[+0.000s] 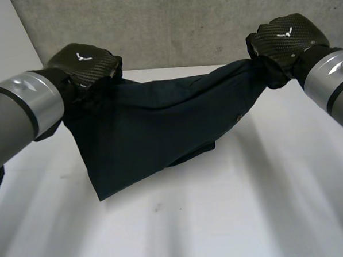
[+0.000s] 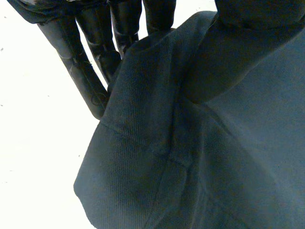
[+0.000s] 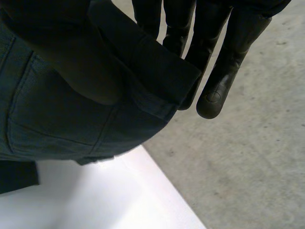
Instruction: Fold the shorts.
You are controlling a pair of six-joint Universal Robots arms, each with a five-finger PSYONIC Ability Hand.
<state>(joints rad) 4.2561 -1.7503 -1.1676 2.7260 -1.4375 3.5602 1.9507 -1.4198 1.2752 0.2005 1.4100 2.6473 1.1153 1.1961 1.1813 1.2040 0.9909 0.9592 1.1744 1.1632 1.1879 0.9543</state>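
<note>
Shorts (image 1: 154,135) — dark navy woven cloth, strung up btwn both hands above the white table (image 1: 233,217). Left hand (image 1: 84,61), black w/ a carbon-weave shell, pinches one top corner; right hand (image 1: 287,36) pinches the opposite one. Wrist views back that up: straight fingers (image 2: 81,76) sit behind the hem w/ the thumb pressing from the front, and it's the same for the right hand's fingers (image 3: 224,71). So both are clamped on cloth, neither free.

Long axis runs hand to hand, across the robot, top edge sagging mid-span. Cloth hangs deeper on the left-hand side, its low corner at the table or just above it, can't tell which. The right end is bunched and short. Neither hand is nearer, each holds its own end.

Room: bare table on the near side, grey concrete (image 1: 172,25) beyond. The right hand is near the table's far edge — so I'd judge the lay-down should come toward the robot, not away.
</note>
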